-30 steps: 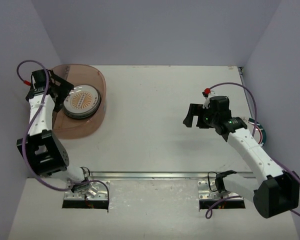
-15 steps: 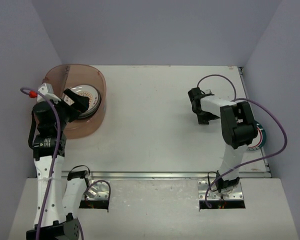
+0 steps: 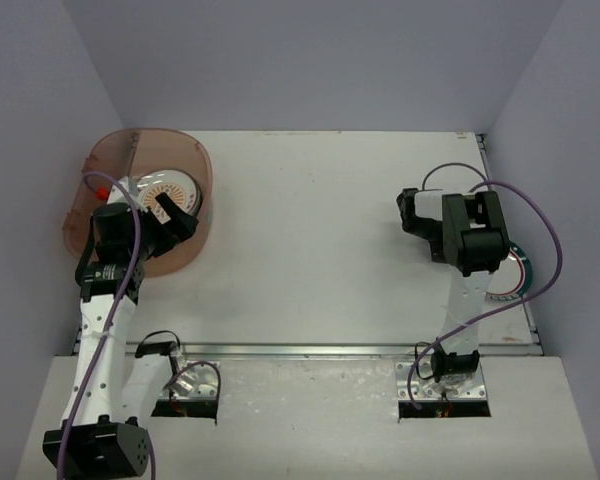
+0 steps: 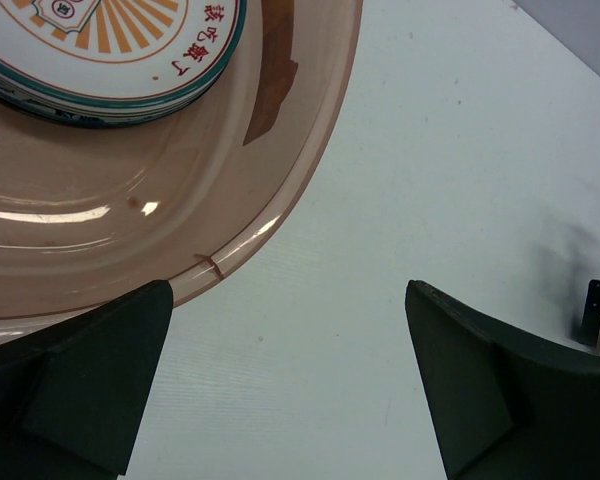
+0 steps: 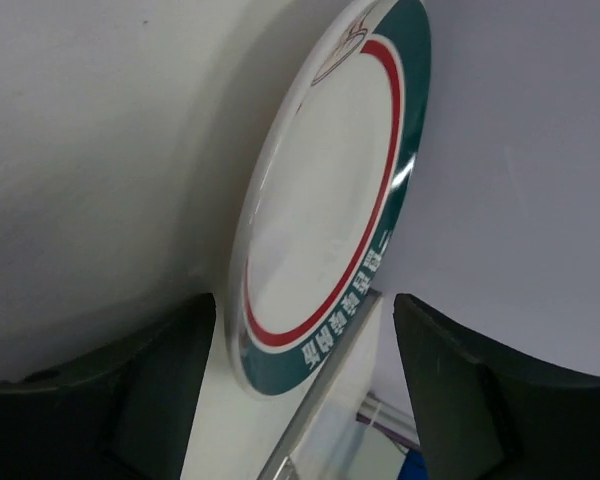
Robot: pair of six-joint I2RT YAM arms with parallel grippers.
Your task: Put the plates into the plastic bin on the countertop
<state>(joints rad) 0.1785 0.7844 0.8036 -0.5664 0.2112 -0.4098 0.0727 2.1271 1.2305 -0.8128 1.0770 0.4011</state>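
The reddish-brown plastic bin (image 3: 152,168) stands at the back left of the white countertop (image 3: 310,230). It holds a stack of plates topped by an orange sunburst plate (image 3: 168,190). My left gripper (image 3: 175,213) is open and empty over the bin's right rim. In the left wrist view, the left gripper (image 4: 288,290) hangs over bare table beside the bin's rim (image 4: 280,200), with the stack (image 4: 110,50) at upper left. A green-and-red rimmed lettered plate (image 3: 521,272) lies at the table's right edge. My right gripper (image 5: 302,300) is open, facing that plate (image 5: 320,200) without touching it.
Purple walls close in the table at the back and both sides. A metal front rail (image 3: 310,350) runs along the near edge. The right arm's black link (image 3: 470,235) and purple cable hang over part of the right-edge plate. A clear edge strip (image 5: 320,430) runs beside that plate.
My left arm drew back from the bin's far left, and its gripper now sits over the right rim. My right arm folded back and turned toward the plate at the right edge.
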